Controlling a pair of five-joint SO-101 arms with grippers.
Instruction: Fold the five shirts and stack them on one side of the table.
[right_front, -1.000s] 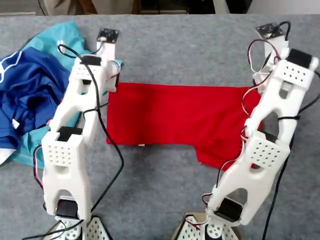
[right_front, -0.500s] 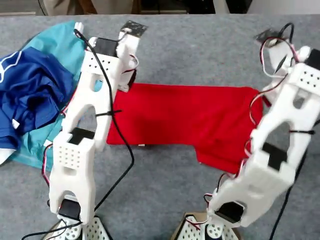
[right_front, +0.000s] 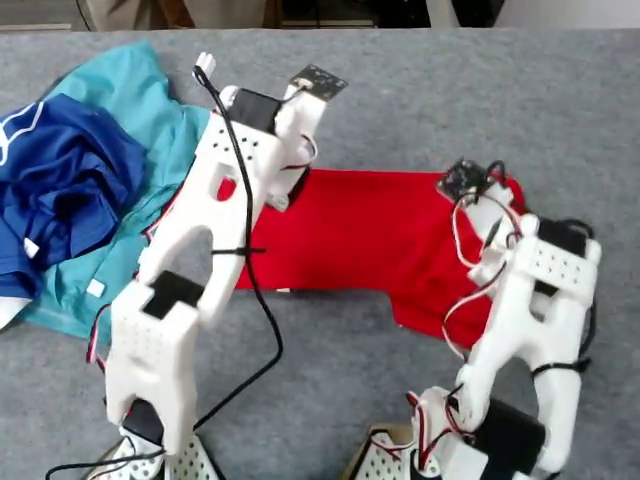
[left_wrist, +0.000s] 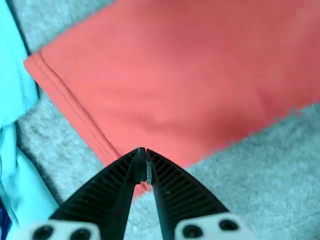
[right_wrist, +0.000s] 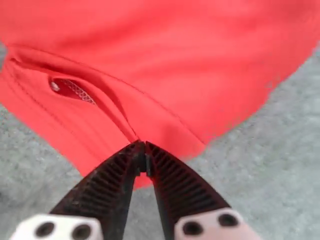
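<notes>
While left gripper (left_wrist: 142, 152) and right gripper (right_wrist: 141, 146) hover shut and empty over the red shirt (right_front: 370, 235) mid-frame, its fold is still to come; next, probably: ends laid inward, flat.

1. We see the red shirt (right_front: 370, 235) lying flat as a wide band across the middle of the grey table (right_front: 400, 100), with one lobe jutting toward the arm bases at its right end.
2. The left arm (right_front: 215, 190) stands over the shirt's left end, its wrist above the far left corner.
3. The right arm (right_front: 530, 290) is bent over the shirt's right end, its wrist near the far right corner.
4. At the table's left we find a crumpled teal shirt (right_front: 125, 85), with a blue shirt (right_front: 65, 180) bunched on top of it.
</notes>
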